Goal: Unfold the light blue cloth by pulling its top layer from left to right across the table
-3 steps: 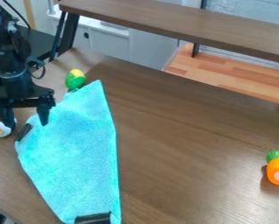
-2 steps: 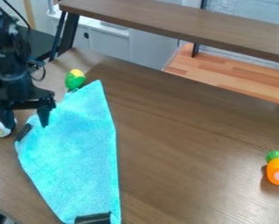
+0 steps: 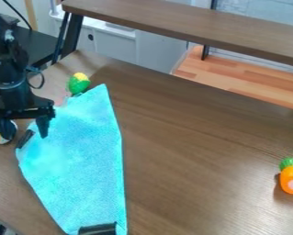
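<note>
Lying beneath one finger of open gripper (image 3: 25, 137): cloth (image 3: 81, 160).

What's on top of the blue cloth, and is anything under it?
The blue cloth has one black piece at its near end, another at its left edge. What lies beneath is covered; I can't tell.

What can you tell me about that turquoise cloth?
The cloth looks soft and fuzzy, spread in a long, pointed shape on the brown table. One black clip-like piece sits at its left edge, another at its bottom. Its top tip lies near a green-and-yellow toy. The open gripper hangs by its left edge; contact is unclear.
</note>
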Tool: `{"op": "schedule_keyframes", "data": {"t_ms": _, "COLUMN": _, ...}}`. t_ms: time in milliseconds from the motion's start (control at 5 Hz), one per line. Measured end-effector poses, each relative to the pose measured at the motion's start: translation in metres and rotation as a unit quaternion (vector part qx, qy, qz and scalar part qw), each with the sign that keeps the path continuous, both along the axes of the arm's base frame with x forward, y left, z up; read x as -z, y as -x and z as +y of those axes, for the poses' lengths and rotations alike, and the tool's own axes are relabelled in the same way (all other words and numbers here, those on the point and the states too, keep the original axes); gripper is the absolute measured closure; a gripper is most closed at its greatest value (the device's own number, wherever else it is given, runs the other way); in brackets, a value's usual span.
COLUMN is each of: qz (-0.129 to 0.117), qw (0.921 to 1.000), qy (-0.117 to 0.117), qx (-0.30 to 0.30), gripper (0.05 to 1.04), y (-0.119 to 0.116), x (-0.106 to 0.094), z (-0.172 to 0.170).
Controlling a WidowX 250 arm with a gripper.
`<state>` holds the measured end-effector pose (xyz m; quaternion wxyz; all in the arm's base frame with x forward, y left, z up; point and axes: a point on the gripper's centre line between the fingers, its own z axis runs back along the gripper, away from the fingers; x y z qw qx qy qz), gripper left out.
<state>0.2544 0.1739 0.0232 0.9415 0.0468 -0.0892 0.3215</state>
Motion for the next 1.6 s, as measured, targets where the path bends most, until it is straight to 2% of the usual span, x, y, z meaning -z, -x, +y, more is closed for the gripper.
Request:
{"op": "schedule_keyframes", "data": {"t_ms": 200, "qz": -0.008, "qw": 1.0000, "qy": 0.000, "qx": 0.000, "gripper": 0.083, "y": 0.002, "x": 0.001, "z": 0.004}}
{"op": "schedule_keyframes", "data": {"t_ms": 1000, "qz": 0.003, "qw": 0.9995, "qy": -0.032, "qx": 0.003, "gripper": 0.096, "y": 0.013, "x": 0.022, "z": 0.008}}
{"op": "schedule_keyframes", "data": {"t_ms": 1200, "qz": -0.001, "qw": 0.9992, "qy": -0.041, "qx": 0.004, "gripper": 0.165, "y": 0.011, "x": 0.024, "z": 0.004}}
{"op": "schedule_keyframes", "data": {"t_ms": 1400, "qz": -0.002, "qw": 0.9988, "qy": -0.048, "qx": 0.002, "gripper": 0.353, "y": 0.010, "x": 0.029, "z": 0.000}}
{"op": "schedule_keyframes", "data": {"t_ms": 1600, "qz": -0.002, "qw": 0.9988, "qy": -0.048, "qx": 0.002, "gripper": 0.654, "y": 0.009, "x": 0.029, "z": -0.001}}
